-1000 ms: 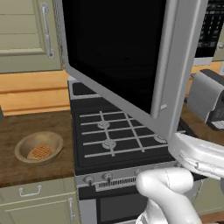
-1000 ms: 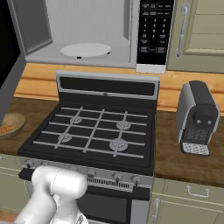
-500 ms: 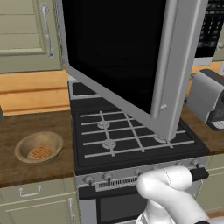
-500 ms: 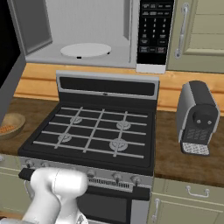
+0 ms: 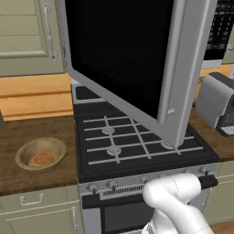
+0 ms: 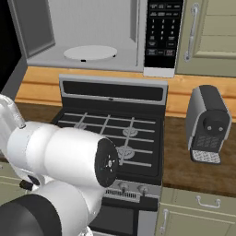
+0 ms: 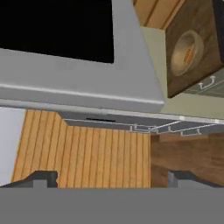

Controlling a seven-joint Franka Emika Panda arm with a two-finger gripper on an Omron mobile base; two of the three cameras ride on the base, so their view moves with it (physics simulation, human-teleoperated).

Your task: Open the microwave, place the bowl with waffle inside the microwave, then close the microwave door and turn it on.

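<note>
Far off the open end effector, bowl with waffle.

Stove, coffee machine, cabinets

A black gas stove sits between wooden worktop sections; a grey coffee machine stands right, beige cabinets above.

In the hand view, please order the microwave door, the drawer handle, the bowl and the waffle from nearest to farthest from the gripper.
1. Microwave door, across the top, before the gripper.
2. Drawer handle, at the right.
3. Bowl and waffle, upper right; too close to call.
</note>
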